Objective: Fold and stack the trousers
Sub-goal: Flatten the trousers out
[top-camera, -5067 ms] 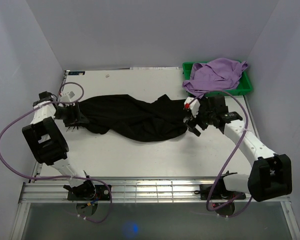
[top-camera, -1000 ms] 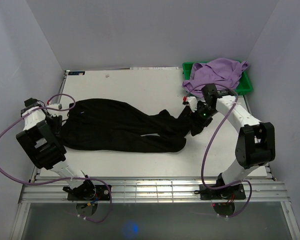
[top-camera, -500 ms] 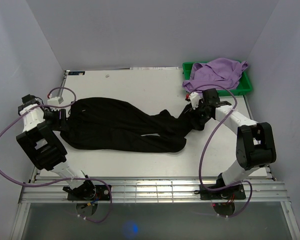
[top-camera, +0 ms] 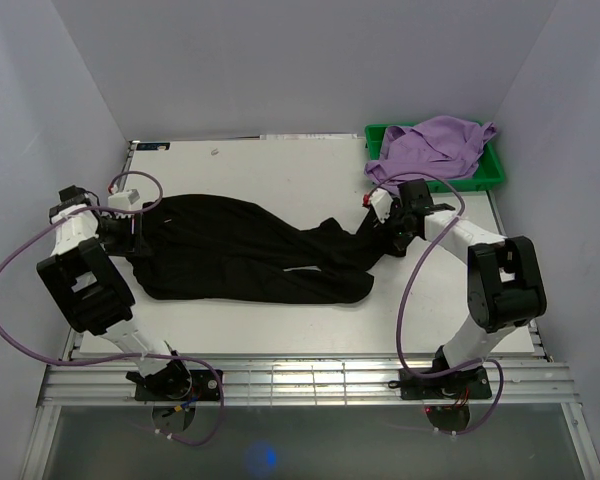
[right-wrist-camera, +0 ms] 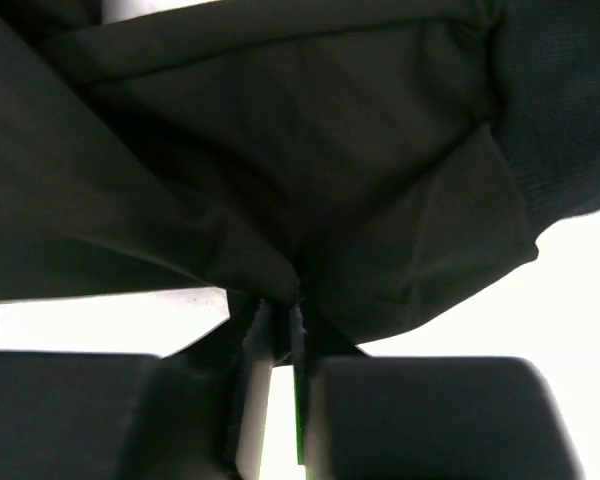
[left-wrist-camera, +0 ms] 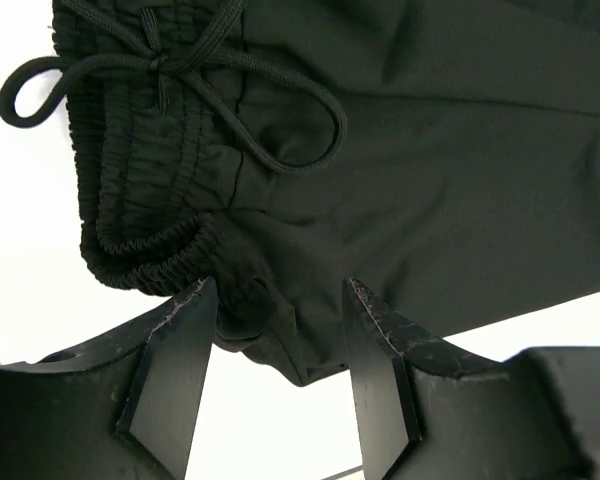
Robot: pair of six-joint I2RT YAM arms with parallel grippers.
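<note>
The black trousers [top-camera: 240,255] lie lengthwise across the table, waistband to the left and leg ends bunched at the right. My left gripper [top-camera: 130,238] is at the waistband. In the left wrist view it is open [left-wrist-camera: 278,300], and its two fingers straddle a corner of the elastic waistband [left-wrist-camera: 150,240] below the drawstring [left-wrist-camera: 180,70]. My right gripper [top-camera: 393,238] is at the bunched leg ends. In the right wrist view its jaws [right-wrist-camera: 278,312] are shut on a pinched fold of the black fabric [right-wrist-camera: 280,150].
A green bin [top-camera: 495,172] stands at the table's far right corner with a lilac purple garment [top-camera: 430,148] draped over it, close behind my right arm. The white table [top-camera: 280,170] shows behind and in front of the trousers. Grey walls enclose three sides.
My right gripper has gone from open to shut on the leg-end fabric. My left gripper has shifted slightly left onto the waistband edge and stays open.
</note>
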